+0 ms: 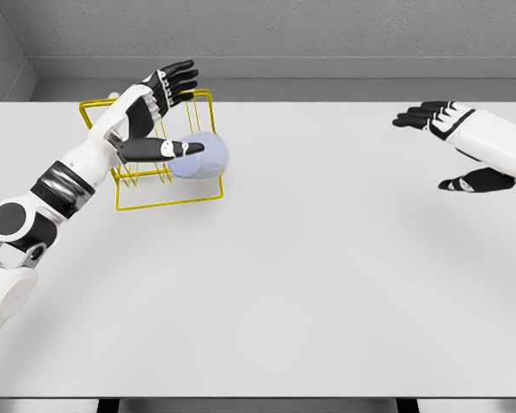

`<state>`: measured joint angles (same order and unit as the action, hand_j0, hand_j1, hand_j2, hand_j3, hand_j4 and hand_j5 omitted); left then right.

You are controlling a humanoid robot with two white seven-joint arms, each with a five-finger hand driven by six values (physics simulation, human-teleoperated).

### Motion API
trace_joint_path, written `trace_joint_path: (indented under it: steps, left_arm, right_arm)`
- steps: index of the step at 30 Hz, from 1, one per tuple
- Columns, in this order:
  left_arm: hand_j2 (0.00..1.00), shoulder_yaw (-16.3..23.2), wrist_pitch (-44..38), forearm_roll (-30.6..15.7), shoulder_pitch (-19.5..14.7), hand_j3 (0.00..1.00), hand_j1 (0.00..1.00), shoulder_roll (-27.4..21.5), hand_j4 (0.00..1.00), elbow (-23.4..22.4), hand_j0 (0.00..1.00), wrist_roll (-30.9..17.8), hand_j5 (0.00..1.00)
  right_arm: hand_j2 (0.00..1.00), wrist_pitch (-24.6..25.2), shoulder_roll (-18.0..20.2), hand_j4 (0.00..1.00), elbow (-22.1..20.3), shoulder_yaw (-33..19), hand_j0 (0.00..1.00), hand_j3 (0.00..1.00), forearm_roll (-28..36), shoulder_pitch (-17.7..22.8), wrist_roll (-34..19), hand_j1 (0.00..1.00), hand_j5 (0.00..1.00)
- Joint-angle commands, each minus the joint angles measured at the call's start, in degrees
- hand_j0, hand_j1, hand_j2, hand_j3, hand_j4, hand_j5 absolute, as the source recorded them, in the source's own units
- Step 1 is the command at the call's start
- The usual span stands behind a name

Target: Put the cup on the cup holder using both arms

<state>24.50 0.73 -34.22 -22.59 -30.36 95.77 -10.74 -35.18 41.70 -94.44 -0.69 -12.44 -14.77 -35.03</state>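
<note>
A pale translucent blue cup (202, 156) is seen inside the yellow wire cup holder (202, 191) at ten o'clock, flanked by the spread, empty left hand (159, 116); the right hand (456, 142) is held wide at two o'clock.

Cup at yellow wire holder, far left of counter (327, 284).
Left hand (159, 116) spread over cup holder (168, 200); pale cup (205, 157) against thumb. Right hand (451, 146) spread, hovering far right, well apart.

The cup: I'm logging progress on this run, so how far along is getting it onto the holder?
Nearly done, it seems. The cup already sits at the yellow wire cup holder. In hand: the left hand hovers there with fingers spread; contact is unclear. The right hand is open, far off. Left: withdrawing the left arm, if the cup is seated.
</note>
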Motion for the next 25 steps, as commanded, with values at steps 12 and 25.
trace_joint_path:
  steps: [12, 25]
  left_arm:
    - [0.83, -0.2, 1.0, -0.9, 1.8, 0.83, 0.83, -5.2, 0.83, 6.6, 0.83, 0.0, 0.83]
    - [1.00, -0.7, 15.1, -8.3, 4.5, 1.00, 1.00, -29.8, 1.00, 6.7, 1.00, -0.1, 1.00]
  right_arm:
    - [1.00, 0.2, 0.0, 1.00, 0.0, 0.0, 1.00, 1.00, 0.4, 0.0, 0.0, 1.00, 1.00]
    - [1.00, 0.2, 0.0, 1.00, 0.0, 0.1, 1.00, 1.00, 0.4, 0.0, 0.0, 1.00, 1.00]
